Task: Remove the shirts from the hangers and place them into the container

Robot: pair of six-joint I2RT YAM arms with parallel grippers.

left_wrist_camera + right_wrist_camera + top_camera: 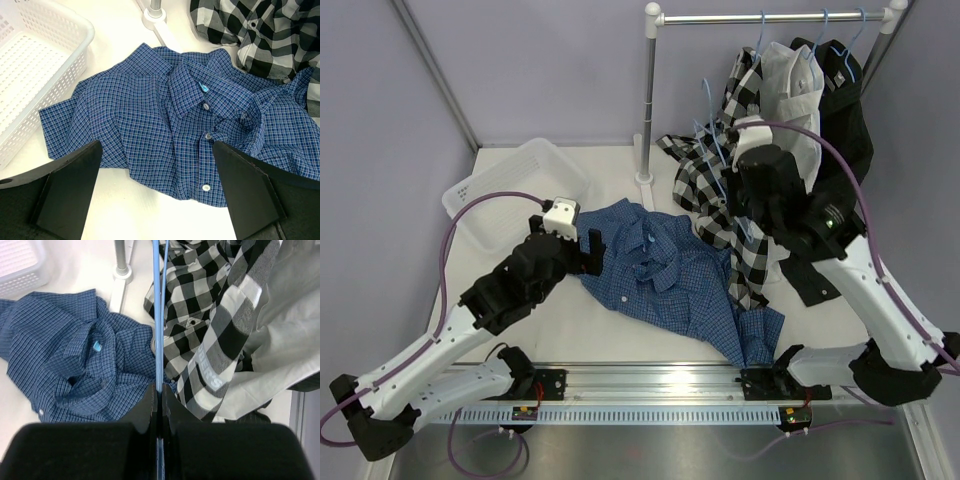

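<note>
Blue check shirt (150, 115) lies crumpled on the table (615, 337) with the left gripper (157, 147) spread wide just above it, container (86, 35) at its ten o'clock. Right gripper (159, 390) is clenched on a hanger (157, 315) wire beside the black-and-white shirt (200, 305). Next, likely: drop, pinch cloth, carry it across.

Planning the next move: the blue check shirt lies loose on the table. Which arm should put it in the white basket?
Likely left. The left claw is open over the blue shirt, with the basket beside it. The right claw is shut on a hanger, farther from the basket.
</note>
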